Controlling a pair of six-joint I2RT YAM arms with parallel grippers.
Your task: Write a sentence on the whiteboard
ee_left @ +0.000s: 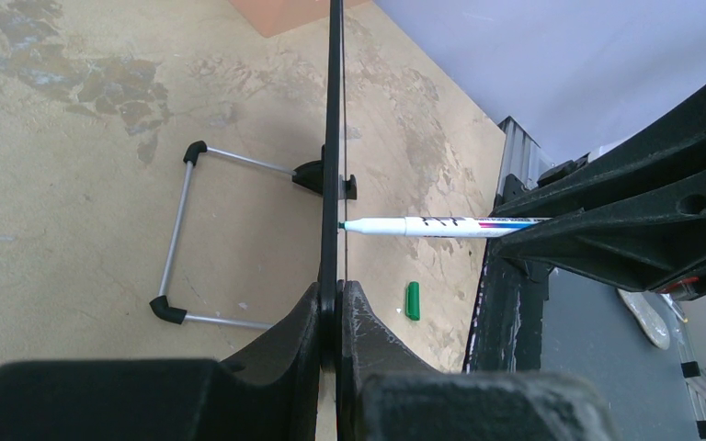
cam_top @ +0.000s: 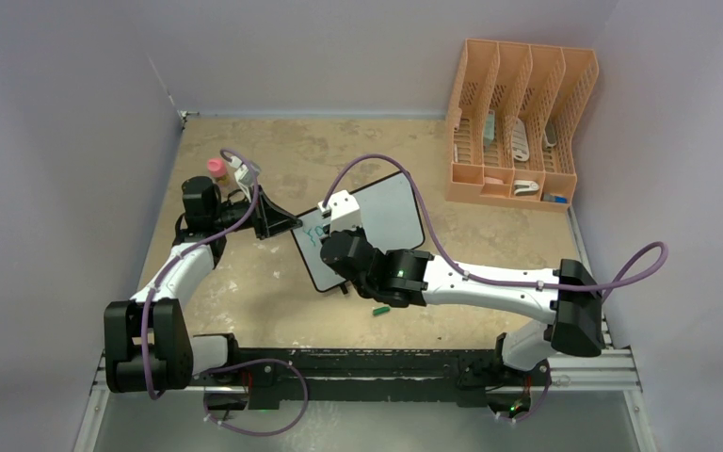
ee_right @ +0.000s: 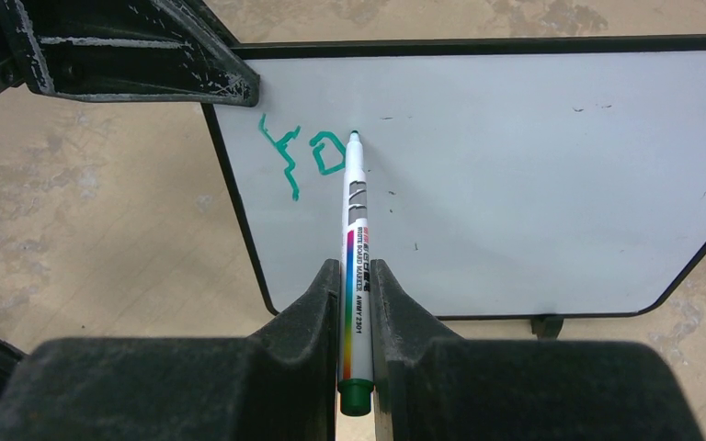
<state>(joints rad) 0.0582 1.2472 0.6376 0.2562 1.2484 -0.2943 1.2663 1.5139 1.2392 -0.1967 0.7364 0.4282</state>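
So far only the start of the writing is there. At the left, the left pincer is closed tight on the edge of the whiteboard, at its upper left corner as the right wrist view shows it, steadying it. The board stands upright on its feet near the middle of the worktop.

Just right of that grip sits the sentence as it stands: two teal-green characters near the board's top left, roughly a "Y" and a boxy "o". I cannot read a whole word in them.

Next comes the marker, uncapped, its tip touching the board just beside the second character's upper right corner. The right pincer is shut around the marker's lower barrel.

Everything further right on the board is blank apart from a few faint specks, as is the space below for a second line. I judge the task barely begun: nearly all the words are left, and the green cap lies loose on the worktop in front of the board.
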